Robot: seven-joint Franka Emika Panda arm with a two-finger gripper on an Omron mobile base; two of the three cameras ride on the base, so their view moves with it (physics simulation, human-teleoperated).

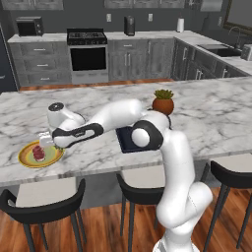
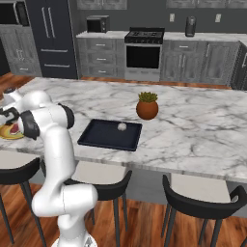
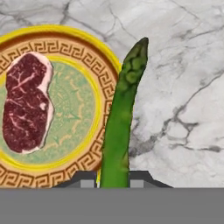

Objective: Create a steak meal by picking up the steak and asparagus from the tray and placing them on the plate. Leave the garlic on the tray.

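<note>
In the hand view my gripper (image 3: 113,179) is shut on the green asparagus (image 3: 122,113), whose stalk rises from between the fingertips and crosses the plate's right rim. The round plate (image 3: 57,46) has a yellow-orange rim and a pale green centre, where the red steak (image 3: 27,103) lies flat. From the left base view, the gripper (image 1: 45,144) hangs just above the plate (image 1: 27,160) and steak (image 1: 38,152) at the counter's left front. The dark tray (image 2: 103,135) sits mid-counter with the whitish garlic (image 2: 122,127) on it; my arm partly hides the tray (image 1: 124,141).
A potted plant (image 1: 163,102) in a brown pot stands behind the tray. Black stools (image 1: 42,197) line the counter's front edge. Marble counter stretches to the right of the tray (image 2: 202,130).
</note>
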